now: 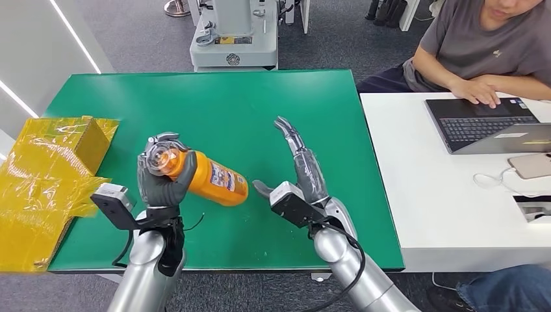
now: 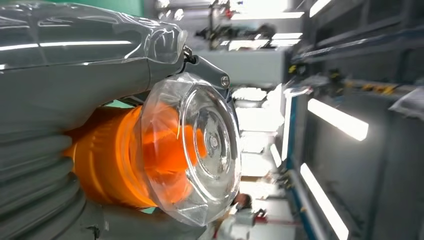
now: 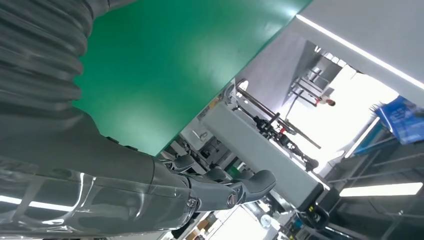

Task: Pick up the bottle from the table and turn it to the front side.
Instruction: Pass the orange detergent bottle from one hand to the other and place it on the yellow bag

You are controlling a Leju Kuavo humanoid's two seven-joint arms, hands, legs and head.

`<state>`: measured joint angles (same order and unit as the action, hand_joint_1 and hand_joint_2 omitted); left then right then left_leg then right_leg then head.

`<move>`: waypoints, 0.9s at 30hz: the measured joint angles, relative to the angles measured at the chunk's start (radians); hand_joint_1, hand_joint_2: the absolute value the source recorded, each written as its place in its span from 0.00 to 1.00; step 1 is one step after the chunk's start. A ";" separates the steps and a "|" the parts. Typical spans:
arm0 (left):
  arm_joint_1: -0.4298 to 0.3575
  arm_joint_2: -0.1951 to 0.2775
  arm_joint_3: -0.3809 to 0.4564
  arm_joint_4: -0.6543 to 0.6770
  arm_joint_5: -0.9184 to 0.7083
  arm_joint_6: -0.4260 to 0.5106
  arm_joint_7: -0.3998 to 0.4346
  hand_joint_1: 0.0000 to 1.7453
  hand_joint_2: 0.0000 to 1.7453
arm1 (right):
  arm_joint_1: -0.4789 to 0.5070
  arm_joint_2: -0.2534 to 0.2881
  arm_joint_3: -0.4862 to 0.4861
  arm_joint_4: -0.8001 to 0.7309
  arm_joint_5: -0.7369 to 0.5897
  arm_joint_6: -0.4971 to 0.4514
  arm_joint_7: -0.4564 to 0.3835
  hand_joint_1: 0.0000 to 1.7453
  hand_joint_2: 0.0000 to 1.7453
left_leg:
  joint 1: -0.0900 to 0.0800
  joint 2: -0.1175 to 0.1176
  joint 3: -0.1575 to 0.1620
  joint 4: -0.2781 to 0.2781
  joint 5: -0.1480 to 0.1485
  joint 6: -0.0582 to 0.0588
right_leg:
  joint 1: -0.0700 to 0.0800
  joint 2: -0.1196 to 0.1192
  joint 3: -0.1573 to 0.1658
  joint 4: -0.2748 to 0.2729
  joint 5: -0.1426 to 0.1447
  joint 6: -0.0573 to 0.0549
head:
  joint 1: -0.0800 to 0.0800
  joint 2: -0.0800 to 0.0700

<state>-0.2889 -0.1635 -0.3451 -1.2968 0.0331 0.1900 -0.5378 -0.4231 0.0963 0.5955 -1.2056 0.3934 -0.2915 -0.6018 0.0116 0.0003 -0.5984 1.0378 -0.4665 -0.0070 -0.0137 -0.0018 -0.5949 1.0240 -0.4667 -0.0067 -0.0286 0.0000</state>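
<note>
Our left hand (image 1: pixel 164 182) grasps the orange bottle (image 1: pixel 211 179) near its clear cap (image 2: pixel 192 147); right hand (image 1: pixel 304 172) splayed, holding nothing. Rigid, smooth, likely slippery; we judge mid-body safest.

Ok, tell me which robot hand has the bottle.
The left robot hand grips the orange bottle near its clear cap, lifted above the green table. The right robot hand is open, its fingers stretched out, holding nothing.

Robot hand (image 2: pixel 75 85) grips orange bottle (image 2: pixel 115 155); clear cap (image 2: pixel 200 145) faces camera, ceiling lights beyond.
</note>
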 joint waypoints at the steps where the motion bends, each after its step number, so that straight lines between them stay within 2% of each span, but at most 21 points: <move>1: -0.005 0.004 0.008 -0.016 -0.006 0.005 0.000 1.00 1.00 | 0.005 -0.002 0.000 -0.008 -0.004 -0.004 -0.002 0.00 1.00 | 0.000 0.000 0.000 0.000 0.000 0.000 | 0.000 0.000 0.000 0.000 0.000 0.000 | 0.000 0.000; 7: -0.063 0.042 0.058 -0.126 -0.079 0.068 0.011 1.00 1.00 | 0.029 -0.013 0.001 -0.030 -0.035 -0.045 -0.015 0.00 1.00 | 0.000 0.000 0.000 0.000 0.000 0.000 | 0.000 0.000 0.000 0.000 0.000 0.000 | 0.000 0.000; 12: -0.121 0.088 0.084 -0.174 -0.215 0.128 0.057 1.00 1.00 | 0.057 -0.022 0.001 -0.037 -0.075 -0.080 -0.018 0.00 1.00 | 0.000 0.000 0.000 0.000 0.000 -0.001 | 0.000 0.000 0.000 0.000 0.000 0.000 | 0.000 0.000; 20: -0.212 0.203 0.086 -0.163 -0.484 0.086 0.162 1.00 1.00 | 0.150 -0.043 0.001 -0.081 -0.091 -0.104 -0.017 0.00 1.00 | 0.000 0.000 0.000 0.000 0.000 -0.001 | 0.000 0.001 -0.001 0.000 0.000 0.000 | 0.000 0.000; 27: -0.288 0.283 0.073 -0.072 -0.685 0.082 0.242 1.00 1.00 | 0.191 -0.046 -0.005 -0.115 -0.078 -0.084 -0.006 0.00 1.00 | 0.000 0.002 0.000 0.000 0.001 -0.001 | 0.000 0.002 -0.001 0.000 0.001 -0.001 | 0.000 0.000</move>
<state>-0.5774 0.1198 -0.2724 -1.3691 -0.6523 0.2722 -0.2956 -0.2325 0.0501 0.5902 -1.3206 0.3157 -0.3751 -0.6078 0.0118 0.0025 -0.5982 1.0375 -0.4657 -0.0081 -0.0136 0.0006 -0.5960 1.0244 -0.4660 -0.0076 -0.0285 0.0000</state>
